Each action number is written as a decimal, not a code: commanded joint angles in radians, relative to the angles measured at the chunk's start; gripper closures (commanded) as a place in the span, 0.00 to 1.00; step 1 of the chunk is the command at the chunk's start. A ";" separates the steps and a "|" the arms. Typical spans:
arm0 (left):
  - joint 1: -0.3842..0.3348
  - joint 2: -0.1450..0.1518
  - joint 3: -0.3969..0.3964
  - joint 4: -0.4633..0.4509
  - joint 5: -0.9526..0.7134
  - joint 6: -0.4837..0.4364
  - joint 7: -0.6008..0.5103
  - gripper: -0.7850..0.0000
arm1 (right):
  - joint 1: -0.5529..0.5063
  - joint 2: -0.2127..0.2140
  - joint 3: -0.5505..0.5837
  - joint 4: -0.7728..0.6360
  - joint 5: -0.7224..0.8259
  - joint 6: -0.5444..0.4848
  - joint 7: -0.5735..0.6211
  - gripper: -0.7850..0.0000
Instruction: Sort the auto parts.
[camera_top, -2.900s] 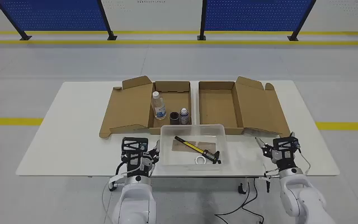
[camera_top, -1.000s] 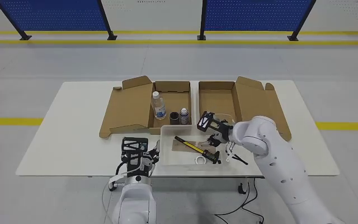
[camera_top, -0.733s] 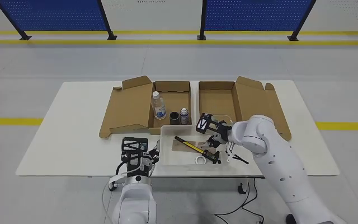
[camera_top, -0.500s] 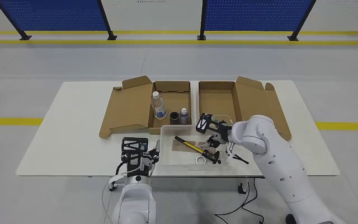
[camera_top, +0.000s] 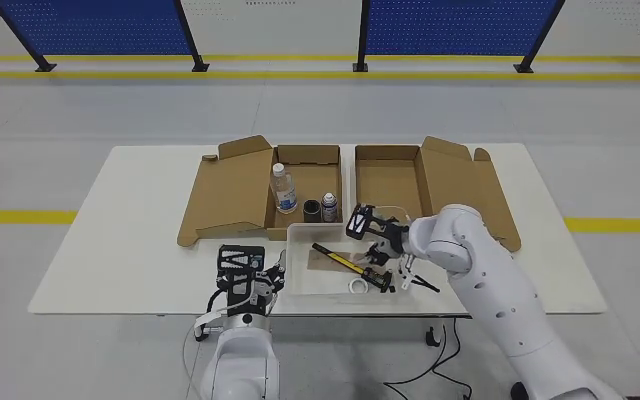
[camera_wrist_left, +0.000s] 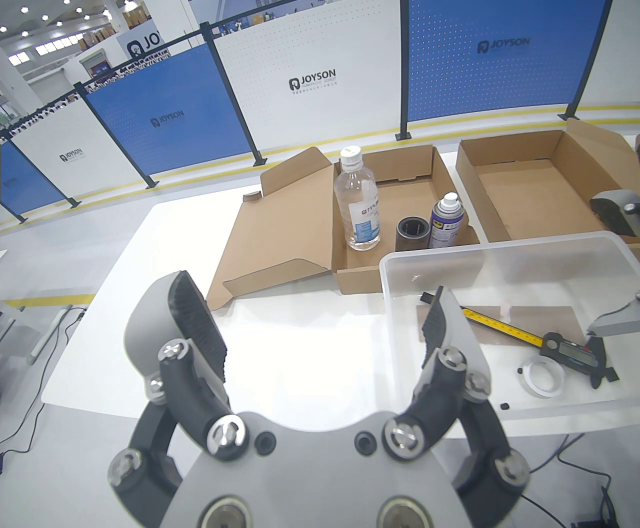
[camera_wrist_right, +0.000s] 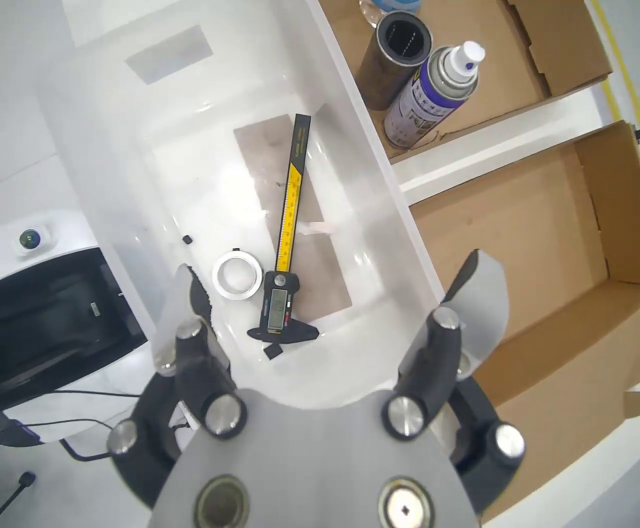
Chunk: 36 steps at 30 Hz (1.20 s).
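Observation:
A clear plastic bin (camera_top: 345, 229) stands at the table's front middle. In it lie a yellow and black digital caliper (camera_wrist_right: 290, 210) and a white ring (camera_wrist_right: 237, 276) beside the caliper's display. My right gripper (camera_wrist_right: 332, 272) hangs open above the bin's right end, just over the caliper head, with nothing between its fingers. My left gripper (camera_wrist_left: 310, 292) is open and empty at the table's front edge, to the left of the bin. The caliper (camera_wrist_left: 505, 327) and ring (camera_wrist_left: 542, 372) also show in the left wrist view.
The left cardboard box (camera_top: 310, 155) behind the bin holds a water bottle (camera_top: 284, 188), a black cylinder (camera_top: 312, 210) and a spray can (camera_top: 329, 207). The right cardboard box (camera_top: 388, 190) is bare inside. Both boxes have flaps spread outward. A small black bit (camera_wrist_right: 187, 239) lies in the bin.
The right arm swung from the table's front right corner to above the bin, then edged slightly left over the last second. The left arm stayed still.

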 joint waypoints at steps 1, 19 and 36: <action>0.000 0.000 0.000 0.000 0.000 0.000 0.000 0.00 | 0.009 -0.004 -0.019 -0.003 0.025 0.039 0.045 0.00; 0.000 0.000 0.000 0.000 0.000 0.000 0.000 0.00 | 0.046 -0.026 -0.140 0.075 0.021 0.183 0.179 0.37; 0.000 0.000 0.000 0.000 0.000 0.000 0.000 0.00 | 0.121 -0.071 -0.253 0.271 0.034 0.207 0.141 0.55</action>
